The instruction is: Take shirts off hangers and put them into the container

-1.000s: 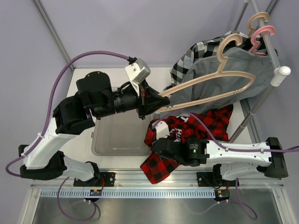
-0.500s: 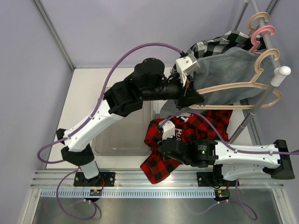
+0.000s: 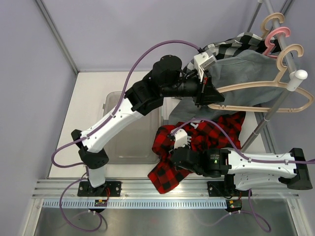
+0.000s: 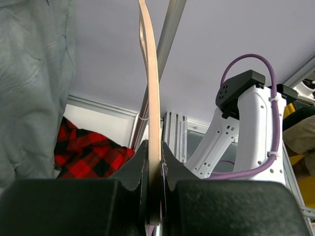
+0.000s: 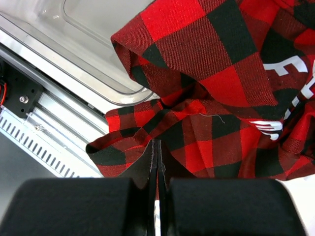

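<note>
The tan hanger [image 4: 149,73] is clamped edge-on by the left gripper [image 3: 211,98], upper centre, beside the grey shirt [image 3: 246,69]. The right gripper [image 5: 153,147] is closed at the plaid shirt [image 5: 206,73], lower centre, beside the bin [image 3: 110,147].

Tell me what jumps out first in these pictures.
The left gripper, high by the rack, clamps a tan hanger next to the hanging grey shirt. Below it a bright red plaid shirt lies crumpled against the clear container, with the shut right gripper at its folds.
</note>
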